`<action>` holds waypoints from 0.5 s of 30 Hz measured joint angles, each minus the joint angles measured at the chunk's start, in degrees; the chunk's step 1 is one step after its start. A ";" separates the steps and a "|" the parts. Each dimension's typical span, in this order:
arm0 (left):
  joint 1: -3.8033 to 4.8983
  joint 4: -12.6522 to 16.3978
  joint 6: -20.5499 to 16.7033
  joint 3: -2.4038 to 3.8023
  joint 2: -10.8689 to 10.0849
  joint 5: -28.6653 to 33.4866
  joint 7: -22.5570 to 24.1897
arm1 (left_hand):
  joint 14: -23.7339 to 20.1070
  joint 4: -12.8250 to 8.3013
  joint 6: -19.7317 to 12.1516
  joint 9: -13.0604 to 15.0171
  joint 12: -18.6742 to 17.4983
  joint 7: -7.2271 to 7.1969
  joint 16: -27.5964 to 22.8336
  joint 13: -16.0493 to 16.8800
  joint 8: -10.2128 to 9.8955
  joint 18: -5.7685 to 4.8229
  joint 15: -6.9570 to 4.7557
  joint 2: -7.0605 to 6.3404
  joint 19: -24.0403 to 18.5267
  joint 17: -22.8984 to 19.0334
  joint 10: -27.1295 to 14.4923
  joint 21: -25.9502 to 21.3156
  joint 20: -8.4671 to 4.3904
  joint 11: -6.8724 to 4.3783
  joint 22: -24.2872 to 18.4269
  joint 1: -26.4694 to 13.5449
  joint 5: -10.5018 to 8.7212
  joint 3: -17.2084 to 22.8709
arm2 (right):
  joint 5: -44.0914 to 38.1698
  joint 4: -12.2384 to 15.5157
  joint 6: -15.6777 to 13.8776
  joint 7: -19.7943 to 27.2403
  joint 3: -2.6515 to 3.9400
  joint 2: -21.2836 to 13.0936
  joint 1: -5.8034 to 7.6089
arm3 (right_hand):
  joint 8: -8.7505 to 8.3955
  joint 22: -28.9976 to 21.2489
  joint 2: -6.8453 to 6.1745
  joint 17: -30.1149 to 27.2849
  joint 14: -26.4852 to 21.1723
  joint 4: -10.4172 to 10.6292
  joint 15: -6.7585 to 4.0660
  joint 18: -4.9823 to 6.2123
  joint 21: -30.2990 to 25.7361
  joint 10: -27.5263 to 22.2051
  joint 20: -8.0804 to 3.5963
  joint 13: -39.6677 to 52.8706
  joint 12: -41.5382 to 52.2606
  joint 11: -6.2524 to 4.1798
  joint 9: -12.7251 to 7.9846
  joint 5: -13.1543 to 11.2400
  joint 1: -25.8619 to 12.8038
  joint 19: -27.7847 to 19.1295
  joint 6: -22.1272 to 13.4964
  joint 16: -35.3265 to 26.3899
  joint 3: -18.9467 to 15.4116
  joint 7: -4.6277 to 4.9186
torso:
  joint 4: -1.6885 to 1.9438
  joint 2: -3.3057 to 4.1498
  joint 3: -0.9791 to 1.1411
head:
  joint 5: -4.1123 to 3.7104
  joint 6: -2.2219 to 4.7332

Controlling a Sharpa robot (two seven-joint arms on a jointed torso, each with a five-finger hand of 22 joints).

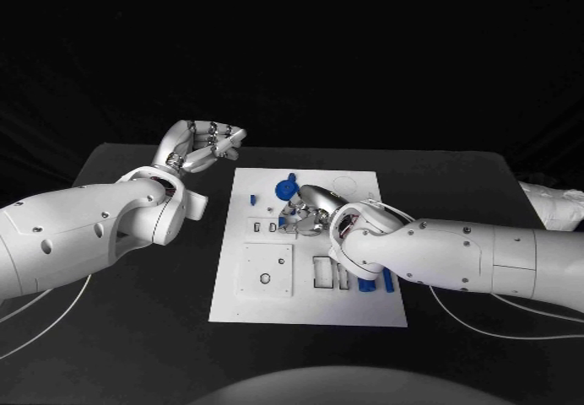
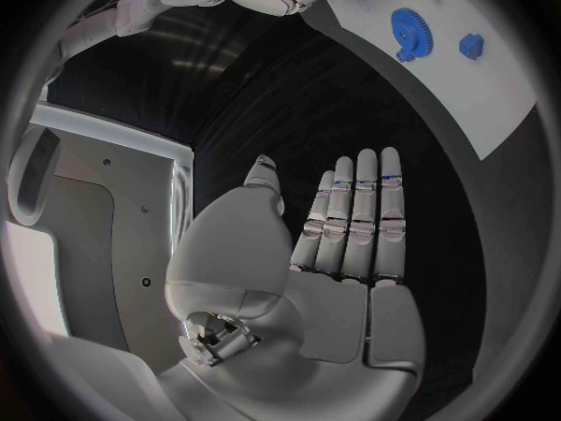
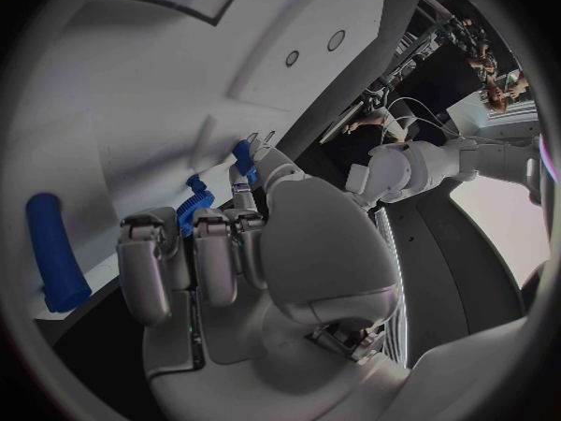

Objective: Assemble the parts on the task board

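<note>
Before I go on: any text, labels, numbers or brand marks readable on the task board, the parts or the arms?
None readable.
Task board: plain white, with outlines and slots, no lettering.
Blue gear and blue rod: unmarked.
Left robot hand and right robot hand: no legible marking.

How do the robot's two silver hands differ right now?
The left hand hovers over the black table beside the white task board; the right hand is held above the board. The left hand's fingers lie straight with nothing in them; the right hand's fingers curl at a small blue part. Both are silver, on white arms.
</note>
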 measured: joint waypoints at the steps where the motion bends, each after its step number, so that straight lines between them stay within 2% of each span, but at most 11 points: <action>1: 0.00 0.00 0.00 0.00 0.00 0.00 0.00 | 0.00 0.00 0.00 0.00 0.00 0.00 0.00 0.02 0.00 0.00 0.00 0.00 0.00 0.00 0.00 0.00 0.00 0.00 0.00 0.00 0.00 0.00 | -0.02 -0.01 0.07 -0.03 0.00 0.00 -0.01 | -0.04 0.00 0.00 0.00 0.00 -0.11 0.00 0.00 0.00 0.00 0.00 0.00 0.00 0.00 0.00 0.00 0.00 0.00 -0.09 0.00 0.11 0.09 | -0.01 0.00 0.00 | -0.01 -0.03; 13: 0.00 0.08 0.00 0.00 -0.09 0.00 0.00 | 0.00 0.00 0.00 0.00 0.00 0.00 0.00 0.03 -0.26 0.00 0.00 0.00 0.00 -0.06 0.00 0.00 0.00 0.00 -0.06 0.00 0.00 0.00 | -0.23 -0.16 0.57 -0.23 0.03 0.15 -0.01 | -0.35 -0.01 0.00 0.00 0.00 -0.30 0.00 0.00 0.00 0.00 0.00 -0.01 0.00 0.00 -0.15 0.00 0.00 0.00 -0.59 0.00 0.00 0.16 | 0.02 0.00 -0.02 | -0.19 -0.23; 15: 0.00 0.09 0.00 0.00 -0.20 0.00 0.00 | 0.00 0.00 0.00 -0.01 0.00 0.00 0.00 0.03 -0.26 0.00 0.00 0.00 0.00 -0.06 0.00 0.00 0.00 0.00 -0.06 0.00 0.00 0.00 | -0.25 -0.17 0.59 -0.25 0.03 0.16 -0.01 | -0.77 -0.01 -0.31 -0.01 -0.02 -0.30 0.05 0.00 0.00 0.01 0.00 -0.01 0.00 0.44 -0.23 0.00 -0.31 0.00 -1.47 0.00 0.00 0.24 | 0.02 0.00 -0.03 | -0.22 -0.30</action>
